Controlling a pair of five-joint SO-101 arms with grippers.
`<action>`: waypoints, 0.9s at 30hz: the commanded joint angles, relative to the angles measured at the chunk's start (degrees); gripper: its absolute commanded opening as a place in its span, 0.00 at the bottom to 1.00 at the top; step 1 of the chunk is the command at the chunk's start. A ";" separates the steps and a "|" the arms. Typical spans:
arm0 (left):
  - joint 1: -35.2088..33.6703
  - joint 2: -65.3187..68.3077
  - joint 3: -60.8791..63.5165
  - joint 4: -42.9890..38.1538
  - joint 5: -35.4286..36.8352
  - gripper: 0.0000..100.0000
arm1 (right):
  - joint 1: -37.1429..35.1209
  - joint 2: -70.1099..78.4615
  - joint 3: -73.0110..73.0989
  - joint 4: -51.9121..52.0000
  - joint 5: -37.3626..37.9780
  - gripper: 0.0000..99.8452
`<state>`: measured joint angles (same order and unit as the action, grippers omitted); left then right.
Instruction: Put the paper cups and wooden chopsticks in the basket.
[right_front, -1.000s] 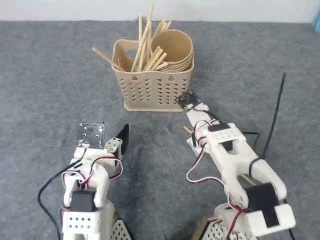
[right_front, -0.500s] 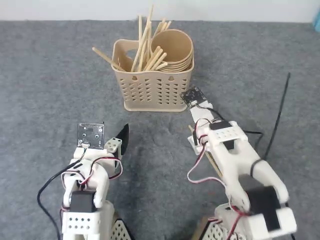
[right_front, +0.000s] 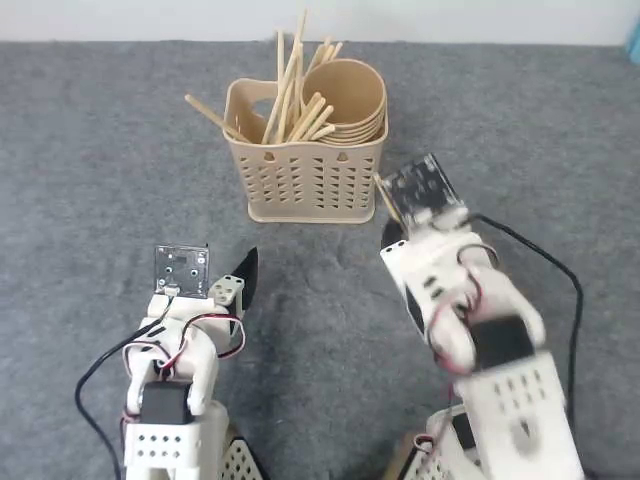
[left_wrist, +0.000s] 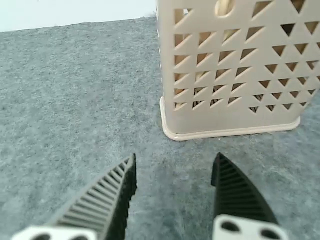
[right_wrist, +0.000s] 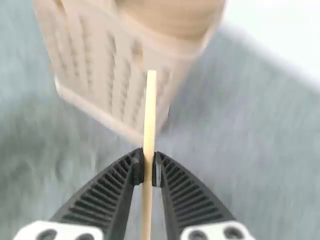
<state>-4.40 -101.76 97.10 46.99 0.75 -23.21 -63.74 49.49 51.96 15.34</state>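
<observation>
Basket (right_front: 318, 170), beige w/ perforated walls, stands upright toward the far side of the desk (right_front: 90, 150), which has a grey carpet-like top; inside, a nested stack of paper cups (right_front: 348, 95) sits tilted in the right part, mouth open to the high view; beside the stack, in the middle and left part, a bundle of chopsticks (right_front: 290, 90) stands on end, tips well above the rim, some leaning on the cups, one slanting far out over the left rim; right end effector (right_wrist: 148, 167) is clenched on a single chopstick (right_wrist: 149, 110), jaws pinching it partway along, free end pointing at the basket's wall below the cups; in the high view that stick shows just beside the basket's right front corner, touching or not I can't tell; the right arm (right_front: 470, 320) rises steeply from the near edge, its wrist board over the grip; left end effector (left_wrist: 172, 185) is released, jaws spread w/ bare grey desk between them, low and a little short of the basket's left front corner, apart from it; a black cable (right_front: 560, 280) loops beside the right arm, clear of the basket.
</observation>
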 joint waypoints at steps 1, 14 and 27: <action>-0.26 -0.70 -0.40 -1.41 -0.53 0.18 | -4.09 -8.22 -2.46 -6.64 -1.41 0.01; -0.35 -0.70 -0.40 -3.25 -0.53 0.01 | -5.85 -7.25 -2.55 -48.31 -25.67 0.01; -0.35 -0.70 -0.40 -3.08 -0.53 0.01 | -5.93 25.89 -23.56 -68.44 -28.84 0.01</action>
<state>-4.40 -101.76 97.10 45.58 0.75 -28.75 -45.71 35.69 -15.30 -12.70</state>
